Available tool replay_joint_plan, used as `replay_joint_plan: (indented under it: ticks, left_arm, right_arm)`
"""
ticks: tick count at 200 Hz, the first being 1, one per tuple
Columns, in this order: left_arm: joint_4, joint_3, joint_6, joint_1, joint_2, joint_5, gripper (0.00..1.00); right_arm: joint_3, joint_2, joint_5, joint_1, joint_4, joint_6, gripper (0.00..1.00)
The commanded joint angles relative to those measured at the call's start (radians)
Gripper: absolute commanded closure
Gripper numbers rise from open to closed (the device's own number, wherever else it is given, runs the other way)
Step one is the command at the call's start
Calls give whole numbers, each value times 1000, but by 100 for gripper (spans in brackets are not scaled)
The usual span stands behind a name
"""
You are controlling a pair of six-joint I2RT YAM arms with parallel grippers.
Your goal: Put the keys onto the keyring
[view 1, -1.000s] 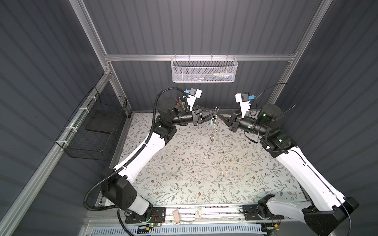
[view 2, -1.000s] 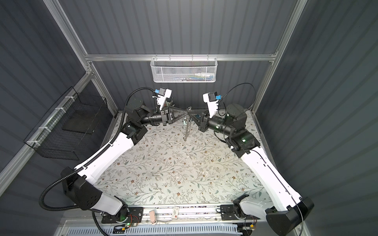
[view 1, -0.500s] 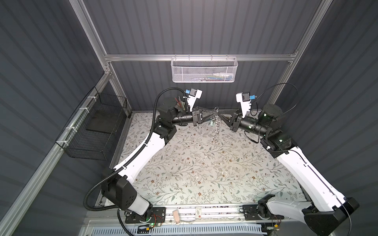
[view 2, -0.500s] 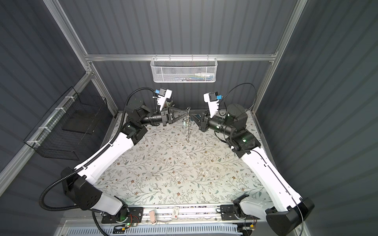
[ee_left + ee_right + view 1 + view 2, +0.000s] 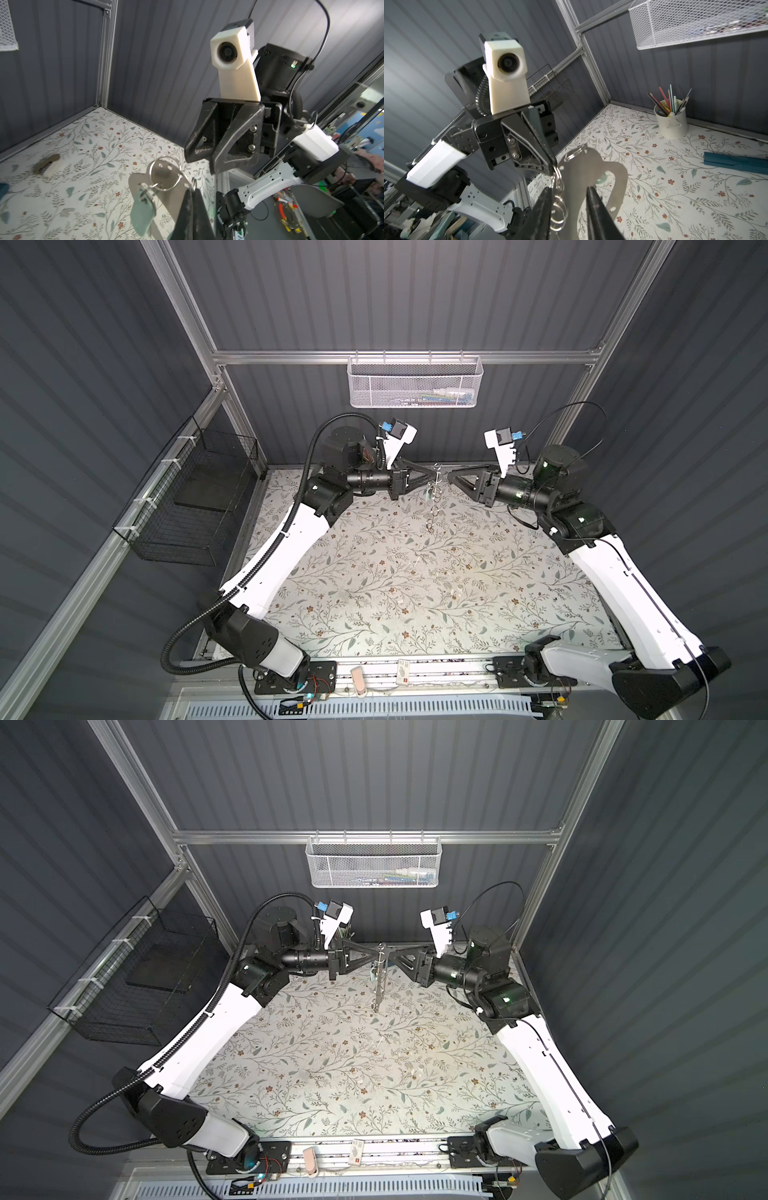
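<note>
The keyring, a flat grey metal plate with a cutout and silver split rings, hangs in the air at the back middle of both top views. My left gripper is shut on its edge beside a split ring. One key with a pale mint-green tag dangles from a ring on the plate. My right gripper is open, its fingers standing apart just right of the plate, clear of it by a small gap. In a top view the right gripper sits just right of the left gripper.
A white cup of pencils and a dark-teal case stand on the floral mat near the back. A white mesh basket hangs on the back wall, a black wire basket on the left wall. A small brown-and-white object lies on the mat.
My right gripper has opened and let go of the keyring, drawing slightly back to the right. The left gripper closed fully on the plate, which now hangs from it alone.
</note>
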Motion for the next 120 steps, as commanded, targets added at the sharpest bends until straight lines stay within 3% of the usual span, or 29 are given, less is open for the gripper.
replay_joint_plan:
  ticks: [1,53,85,120]
  left_arm:
    - [-230,79,236,-2,7,-65,100]
    - [-377,150,417,-8,8,-140,100]
    - [-387,149,424,-17,7,-134,100]
    - [-336,120,388,-19,-12,-104,100]
  right_arm:
    - [66,15,-66,-3,-146,-77,71]
    - [239,110,-111,8,-328,-186,75]
    - [347,187,-122,36,-438,-256,77]
    - [361,220,-163,43,-448,-270,79]
